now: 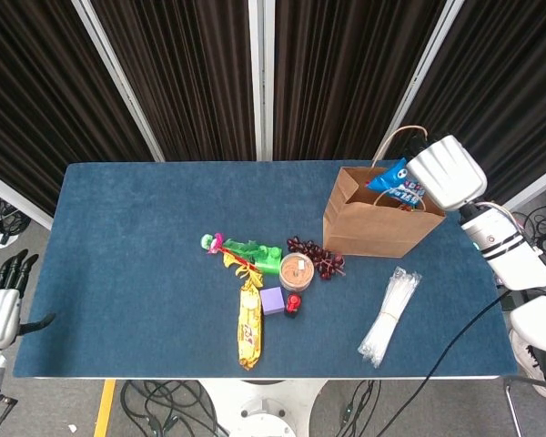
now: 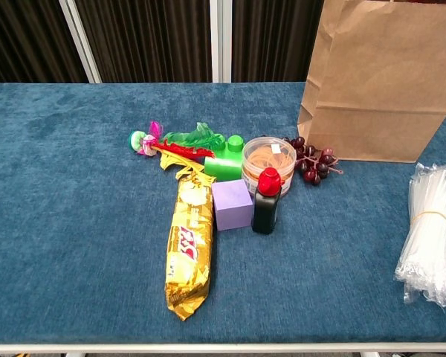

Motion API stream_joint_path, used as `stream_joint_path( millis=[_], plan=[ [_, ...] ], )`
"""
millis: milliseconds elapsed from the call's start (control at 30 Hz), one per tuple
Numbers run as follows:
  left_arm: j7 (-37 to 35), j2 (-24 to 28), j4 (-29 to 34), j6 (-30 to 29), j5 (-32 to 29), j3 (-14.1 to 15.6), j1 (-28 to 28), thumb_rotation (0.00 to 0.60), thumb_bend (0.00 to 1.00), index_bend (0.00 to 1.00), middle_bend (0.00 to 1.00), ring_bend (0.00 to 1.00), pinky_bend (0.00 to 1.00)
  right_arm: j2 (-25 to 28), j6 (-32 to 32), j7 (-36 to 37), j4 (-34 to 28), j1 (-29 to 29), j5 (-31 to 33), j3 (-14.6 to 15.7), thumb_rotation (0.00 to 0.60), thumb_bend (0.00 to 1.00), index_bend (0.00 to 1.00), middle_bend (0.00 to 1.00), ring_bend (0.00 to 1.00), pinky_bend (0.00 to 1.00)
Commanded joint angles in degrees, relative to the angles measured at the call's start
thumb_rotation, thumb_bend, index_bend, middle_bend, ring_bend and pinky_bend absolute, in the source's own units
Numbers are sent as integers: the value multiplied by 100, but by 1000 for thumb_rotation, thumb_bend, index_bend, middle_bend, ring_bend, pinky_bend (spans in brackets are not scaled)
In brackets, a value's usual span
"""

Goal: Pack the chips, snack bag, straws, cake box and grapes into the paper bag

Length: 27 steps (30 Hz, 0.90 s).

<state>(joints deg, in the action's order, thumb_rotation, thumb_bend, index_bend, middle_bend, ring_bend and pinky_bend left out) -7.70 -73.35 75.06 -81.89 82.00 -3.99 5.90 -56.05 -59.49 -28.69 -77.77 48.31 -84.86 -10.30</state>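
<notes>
Dark pleated curtains with pale uprights hang behind a blue-covered counter [image 1: 136,264]; the brown paper bag [image 1: 378,223] stands open near its far right edge; the right hand [image 1: 444,173], seen from its white back at the bag's far right rim, holds the blue snack bag [image 1: 399,178] over the opening, the packet's lower end dipping inside, though how the fingers lie on it I cannot tell; the left hand [image 1: 2,296] hangs off the counter's left edge, dark fingers straight and close together, holding nothing; the bundle of clear straws [image 1: 389,314] lies near the front right, just in front of the bag; the gold chips packet [image 2: 189,253] lies lengthwise near the front edge; green toy pieces with a feathery trinket [image 2: 182,143] sit at its far end; a round clear tub [image 2: 269,163] stands beside them; the grapes [image 2: 312,163] lie between that tub and the paper bag; a purple cube [image 2: 232,204] and a small dark bottle with a red cap [image 2: 267,201] stand just in front of the tub.
</notes>
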Motion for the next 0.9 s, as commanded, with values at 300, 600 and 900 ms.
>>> stream_joint_path(
  millis=[300,600,900],
  plan=[
    [23,-35,-19,47,-29,-13,30,600,87,45,9,0,160,100,486,-543,-299,-17,447,7,600,12,504,364,150,246],
    [51,-50,-22,26,-37,-14,20,600,88,45,9,0,160,129,391,-771,-564,-68,744,-135,600,0,243,136,0,12],
    [26,-37,4,5,-29,-28,24,600,88,45,9,0,161,163,91,-863,-746,-115,855,-310,600,0,222,121,0,0]
  ],
)
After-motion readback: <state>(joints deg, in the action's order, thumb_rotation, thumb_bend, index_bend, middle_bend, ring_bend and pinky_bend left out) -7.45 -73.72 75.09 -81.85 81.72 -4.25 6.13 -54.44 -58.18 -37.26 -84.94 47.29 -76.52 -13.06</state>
